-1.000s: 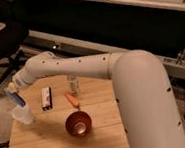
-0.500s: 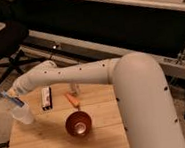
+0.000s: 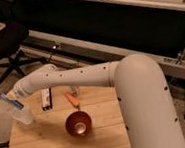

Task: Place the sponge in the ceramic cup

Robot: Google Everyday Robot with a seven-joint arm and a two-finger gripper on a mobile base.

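Blue and soft-looking, the sponge (image 3: 11, 101) sits tilted right at the jaws. Its lower end is at the mouth of the ceramic cup (image 3: 23, 114), which stands directly beneath the jaws, close to the left edge of the wooden table (image 3: 48, 140). The gripper (image 3: 17, 96) hangs just over the cup's rim at the end of the long white arm. The jaws are still pinching the sponge, but how far the sponge reaches into the cup cannot be told.

The main risk, as I judge it, is the tilt. Much of the sponge juts out past the rim on the far side of the jaws, so if it is let go off-centre it could catch on the rim, tip outward and fall over the table edge. The cup looks small and light, and a push down or sideways from the gripper could tip it or slide it off that edge. A springy sponge pressed in may also pop back out.

A black-and-white flat object (image 3: 47, 98) lies to the arm side of the jaws, with an orange piece (image 3: 72, 100) and a copper bowl (image 3: 68, 122) farther along. All are well apart from the jaws, and only a low sweep of the arm would disturb them.
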